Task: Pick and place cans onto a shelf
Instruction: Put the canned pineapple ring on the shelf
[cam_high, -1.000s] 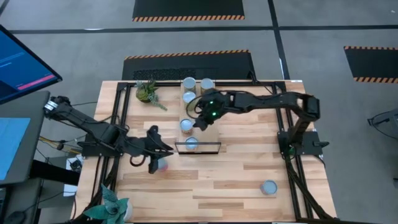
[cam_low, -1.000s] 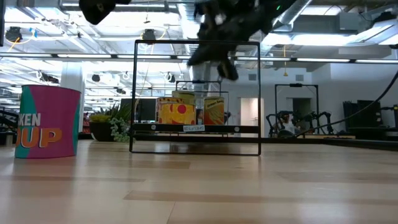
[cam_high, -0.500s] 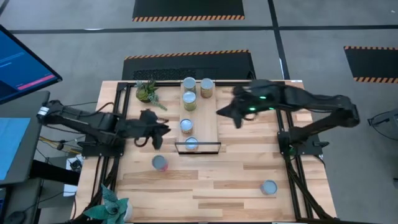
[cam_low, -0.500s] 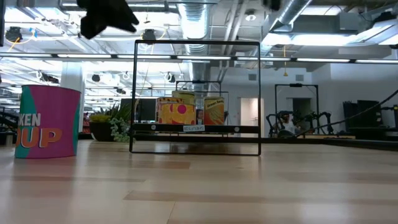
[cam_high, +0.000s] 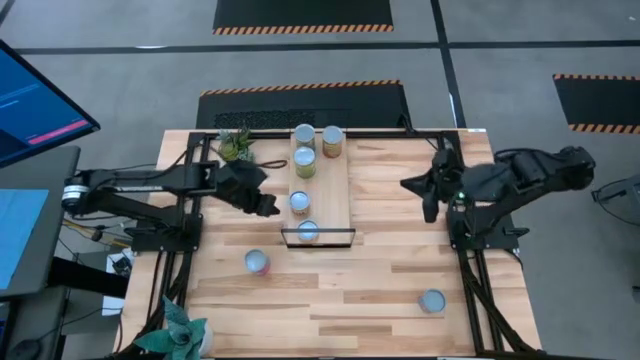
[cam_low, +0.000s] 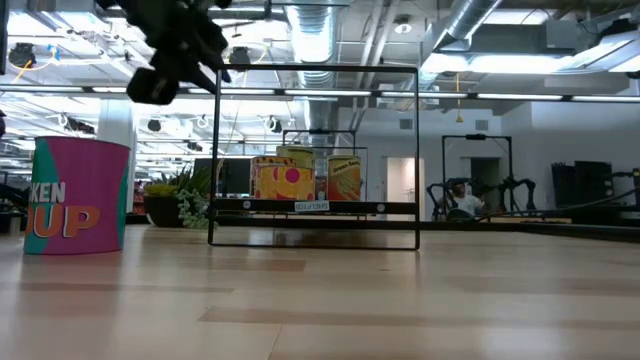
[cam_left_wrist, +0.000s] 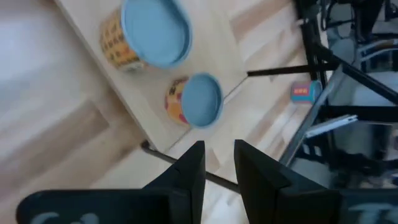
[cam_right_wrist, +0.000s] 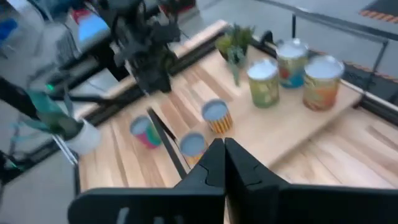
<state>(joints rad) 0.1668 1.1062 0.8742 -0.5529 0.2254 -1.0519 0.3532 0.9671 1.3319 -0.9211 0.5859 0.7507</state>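
Moved: right gripper (cam_high: 428, 196) had pulled back from the shelf (cam_high: 335, 195) toward the table's right edge; left gripper (cam_high: 268, 207) had moved from the loose pink can (cam_high: 257, 262) to beside the shelf.
Left gripper: fingers (cam_left_wrist: 190, 167) stood slightly apart, holding nothing.
Right gripper: fingers (cam_right_wrist: 214, 160) pressed together, empty.
Cans on shelf: five, including one (cam_high: 307, 231) inside the black frame.
Cans off shelf: pink one near the left front; another (cam_high: 432, 300) at the right front.

Small green plant (cam_high: 235, 146) at table's far left corner; second plant (cam_high: 180, 332) at near left corner; blue monitor (cam_high: 40, 95)
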